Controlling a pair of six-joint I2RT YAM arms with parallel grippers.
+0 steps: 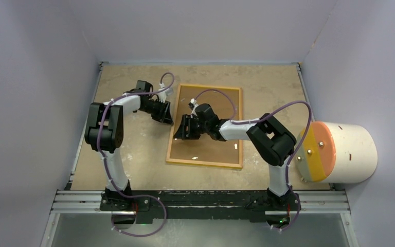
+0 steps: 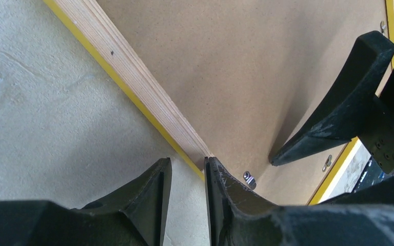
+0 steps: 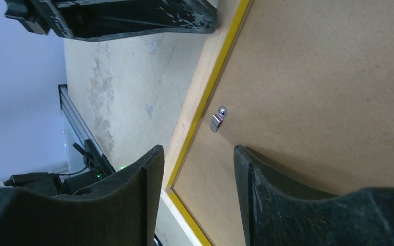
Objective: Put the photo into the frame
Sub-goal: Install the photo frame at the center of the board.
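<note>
The frame [image 1: 205, 162] lay back-up near the middle of the table [image 1: 133, 149], its brown backing board [image 1: 213, 146] facing the camera. My left claw [image 1: 166, 115] sat at the frame's left edge, toward its far corner. My right claw [image 1: 179, 127] reached over that same edge, just nearer. A white drum [image 1: 347, 152] stood at the table's right edge.

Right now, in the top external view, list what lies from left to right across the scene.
Left arm's black gripper → yellow-rimmed rectangular picture frame, brown back up → white cylinder with an orange-and-yellow end face.
</note>
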